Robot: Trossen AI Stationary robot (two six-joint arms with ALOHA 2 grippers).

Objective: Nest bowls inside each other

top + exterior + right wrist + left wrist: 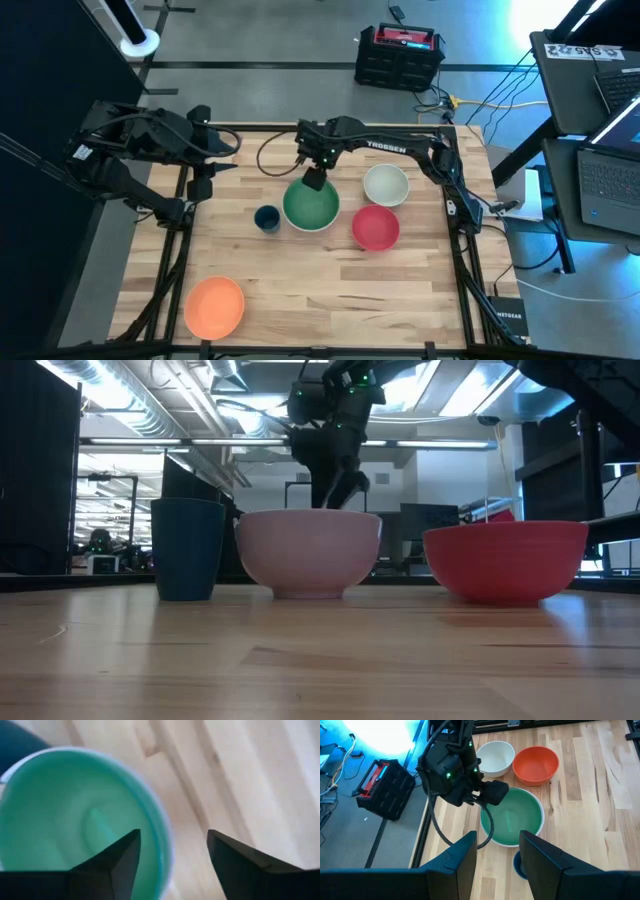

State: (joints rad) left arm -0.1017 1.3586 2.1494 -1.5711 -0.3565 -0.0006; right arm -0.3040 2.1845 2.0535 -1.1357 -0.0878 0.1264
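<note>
A green bowl sits nested in a white bowl at the table's middle. My right gripper hangs open just over their far rim, one finger above the green inside and one outside, clear of it in the low view. A pale mint-white bowl and a red bowl stand to the right. An orange bowl rests near the front left corner. My left gripper waits open, high over the far left.
A small dark blue cup stands just left of the nested bowls. A black cable loops over the far table edge beside my right arm. Bare wood lies across the near half of the table.
</note>
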